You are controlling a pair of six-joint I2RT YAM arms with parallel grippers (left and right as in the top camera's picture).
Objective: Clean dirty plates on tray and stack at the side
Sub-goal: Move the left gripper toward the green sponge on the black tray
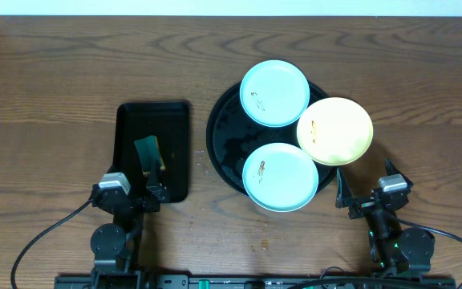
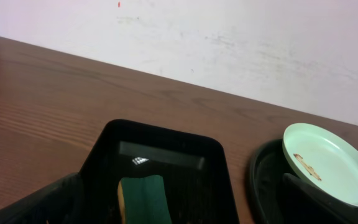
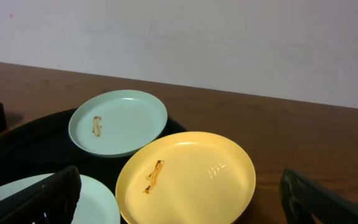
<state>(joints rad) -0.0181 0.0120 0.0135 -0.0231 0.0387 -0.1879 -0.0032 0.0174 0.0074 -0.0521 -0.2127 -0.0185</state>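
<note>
My left gripper (image 1: 152, 186) and right gripper (image 1: 365, 186) gape wide, empty. The yellow plate (image 1: 334, 131) overhangs the tray (image 1: 224, 140) rim, so a clumsy nudge could tip it.

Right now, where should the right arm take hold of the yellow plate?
Its rim, at the near right edge, where the yellow plate juts past the tray over the table. Come in low from the side of the right gripper, one finger under the lip, one above. Elsewhere its rim crowds the far aqua plate and near aqua plate, so there is probably less room.
</note>
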